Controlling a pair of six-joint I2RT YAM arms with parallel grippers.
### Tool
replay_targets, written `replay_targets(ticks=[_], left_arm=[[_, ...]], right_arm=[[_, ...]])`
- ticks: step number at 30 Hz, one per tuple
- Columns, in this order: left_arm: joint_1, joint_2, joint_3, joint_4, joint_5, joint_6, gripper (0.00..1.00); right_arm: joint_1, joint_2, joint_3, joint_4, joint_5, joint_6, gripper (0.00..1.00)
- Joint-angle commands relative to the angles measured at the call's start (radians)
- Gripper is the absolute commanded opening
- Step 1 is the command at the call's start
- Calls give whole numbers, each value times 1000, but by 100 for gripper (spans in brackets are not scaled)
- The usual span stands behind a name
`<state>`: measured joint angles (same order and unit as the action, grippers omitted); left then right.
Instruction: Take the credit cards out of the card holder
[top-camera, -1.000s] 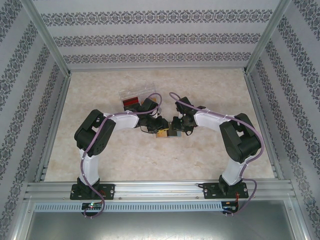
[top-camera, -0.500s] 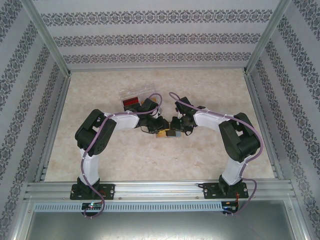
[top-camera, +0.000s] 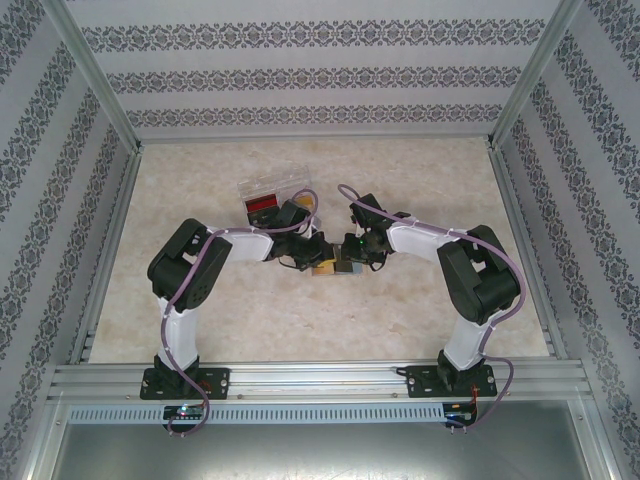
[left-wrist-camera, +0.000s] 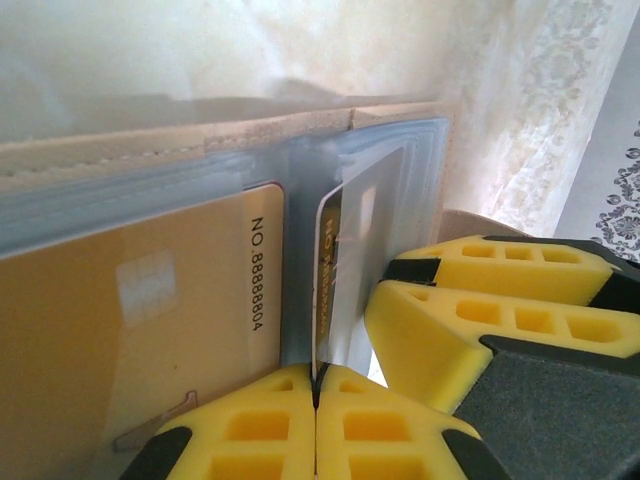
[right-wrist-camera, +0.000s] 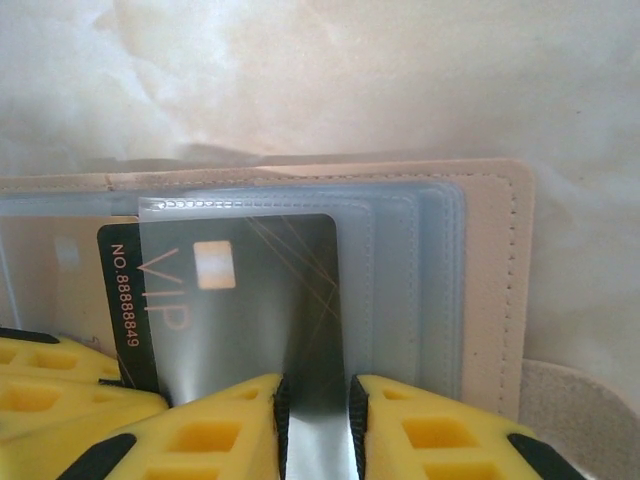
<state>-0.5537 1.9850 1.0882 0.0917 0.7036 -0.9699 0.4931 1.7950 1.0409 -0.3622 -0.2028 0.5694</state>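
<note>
The holder (right-wrist-camera: 495, 280) lay open on the table (top-camera: 400, 320), its tan stitched cover down and its clear sleeves (right-wrist-camera: 400, 280) fanned on top. The front sleeve on the holder's right half held the dark card (right-wrist-camera: 240, 300), face up, with a pale chip patch and "VIP" on it; the card's left end stuck out past the sleeve's edge. A sleeve on the holder's left half held a gold card (left-wrist-camera: 130, 330), also face up, its number printed along its right end.

Just right of that gold card, at the holder's fold, the dark card's left end stuck out of its sleeve. My left gripper (left-wrist-camera: 316, 420) was pressed together over the middle of the holder, its pads meeting on the bottom of that end; whether the sleeve was caught with it I could not tell.

My right gripper (right-wrist-camera: 315, 425) sat over the holder's right half, jaws a narrow way apart at the lower edge of the sleeved dark card. Both grippers crowded over the holder's middle, just beside each other, and from above they and the wrists covered most of the holder.

Beyond the holder, to its far left, stood a clear box (top-camera: 268, 190) with a red item (top-camera: 262, 206) inside, just beside my left wrist.
</note>
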Motion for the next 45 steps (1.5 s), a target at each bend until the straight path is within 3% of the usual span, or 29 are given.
replay_targets(ticks=[1,12,15,20,24,30,34,38,45], left_arm=[[17,-40,-44,3,-5,6,6],[49,-196,-85,-240,-76,218,4],[51,-239,-31,-381,-112,342,0],[64,-285,74,-524,-124,570,0],[96,-298,137,-543,-41,624,0],[106,-345,205,-563,4,694,0],[114,-377,223,-542,64,690,0],[146,-391,220,-474,159,602,0],[194,-389,159,-272,275,374,0]], right_arm=[[-5,32,-4,-47,55,8,27],[-14,-6,-2,-21,12,12,27],[-30,-73,-10,19,-52,4,33],[-83,-185,-50,201,-287,-27,50],[-118,-199,-33,277,-458,-63,61],[-190,-158,79,231,-654,-201,69],[-214,-111,144,249,-769,-200,73],[-211,-91,171,302,-842,-150,73],[-207,-114,159,398,-942,-49,56]])
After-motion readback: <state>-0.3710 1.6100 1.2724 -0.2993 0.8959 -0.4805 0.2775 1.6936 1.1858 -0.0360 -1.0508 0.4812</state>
